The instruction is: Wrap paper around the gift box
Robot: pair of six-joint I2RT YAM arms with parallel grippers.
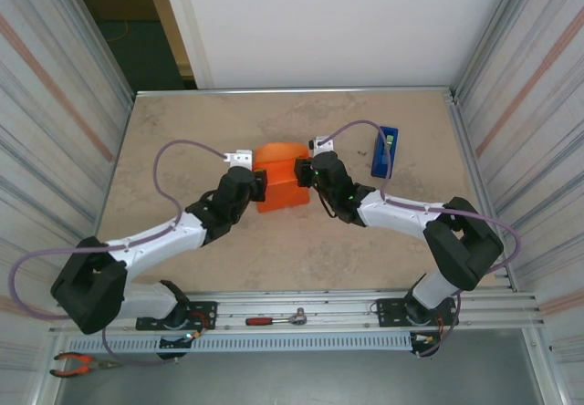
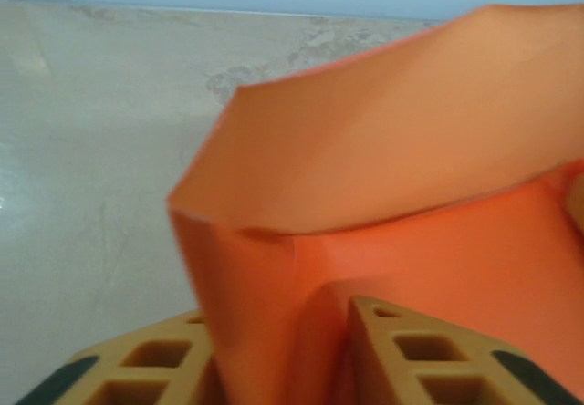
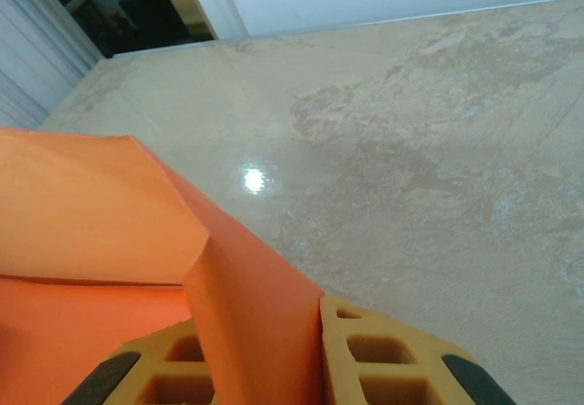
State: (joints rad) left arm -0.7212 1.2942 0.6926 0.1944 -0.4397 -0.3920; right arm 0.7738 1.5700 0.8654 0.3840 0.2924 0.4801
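Gift box (image 1: 281,191) in orange paper (image 2: 392,150) sits between left arm (image 1: 164,236) and right arm (image 1: 401,213), both stretched inward. Left gripper (image 1: 259,184) and right gripper (image 1: 305,173) each pinch a paper fold.

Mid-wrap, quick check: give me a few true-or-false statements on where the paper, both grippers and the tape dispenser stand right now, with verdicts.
1. The paper lies flat and unfolded on the table. False: it is folded up around the gift box, with a flap standing up.
2. A fold of paper runs between the fingers of the left gripper. True.
3. The right gripper is over by the blue tape dispenser. False: it is at the box's right side, with a paper flap between its fingers.
4. The tape dispenser stands apart from the box, towards the table's far right corner. True.
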